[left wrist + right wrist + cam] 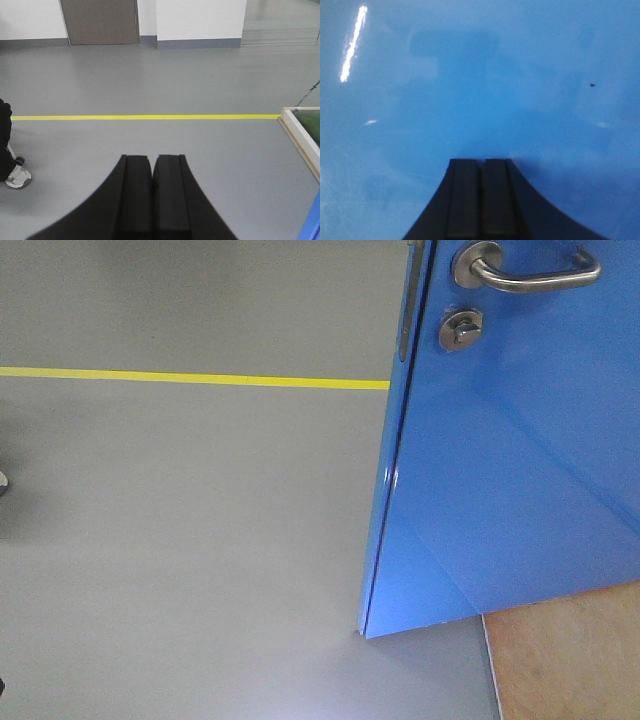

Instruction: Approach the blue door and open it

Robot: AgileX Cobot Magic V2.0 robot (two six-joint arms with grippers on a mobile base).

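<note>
**Item: blue door** (500,490). Opening task, push stage.

**Step in hand.** By judgement the approach is over and the opening is under way. The door's free edge stands clear of any frame, with grey floor (180,540) open beside it at 9 o'clock.

**Right gripper** (481,167). Fingers are closed flat together and hold nothing. The tip points squarely at the door face, very near it. Contact cannot be confirmed.

**Left gripper** (152,165). Fingers are likewise pressed together and empty. It hangs above the floor, aimed toward the yellow floor line (145,117). A sliver of the door shows at 5 o'clock in its view.

**Next move, judged.** A steady push on the panel by the right arm or base, swinging the door wider. The push should land away from the hinge side, and the left arm should keep out of the sweep.

**Location.** The door fills the front view from 12 to 5 o'clock. Its bottom corner rests low over the floor, and a wooden board (570,660) lies at 5 o'clock.

**Appearance.**
- Large, flat, glossy bright-blue panel showing soft reflections.
- Silver lever handle (530,275) at 1 o'clock.
- Round silver lock (460,330) just below the handle.
- Metal latch plate (407,310) on the narrow edge.
</note>
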